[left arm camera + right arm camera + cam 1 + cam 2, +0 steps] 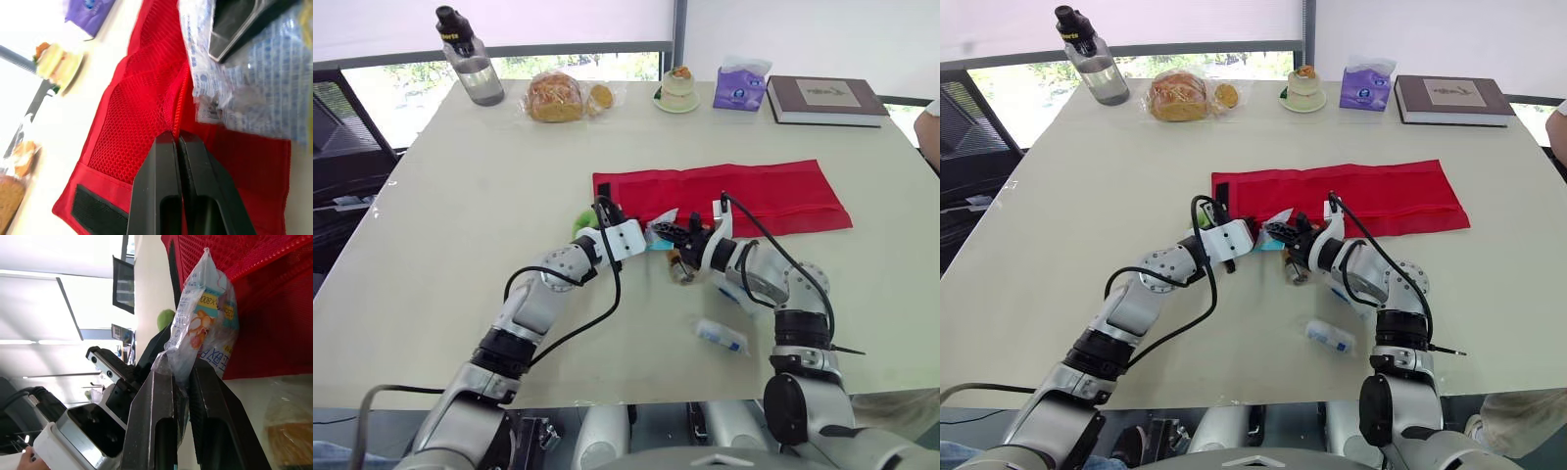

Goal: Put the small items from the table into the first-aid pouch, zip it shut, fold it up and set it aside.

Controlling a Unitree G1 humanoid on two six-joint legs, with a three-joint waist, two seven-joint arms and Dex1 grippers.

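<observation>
Green item (578, 225) largely hidden behind the left tool (649, 233); a person's arm (929, 132) cut off by the picture's right edge.

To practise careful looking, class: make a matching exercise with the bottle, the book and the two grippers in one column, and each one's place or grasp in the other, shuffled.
1 bottle
2 book
3 left gripper
4 right gripper

A shut on a packet
B far left corner of the table
C shut on the edge of the pouch
D far right corner of the table

Pairs: 1-B, 2-D, 3-C, 4-A
</observation>
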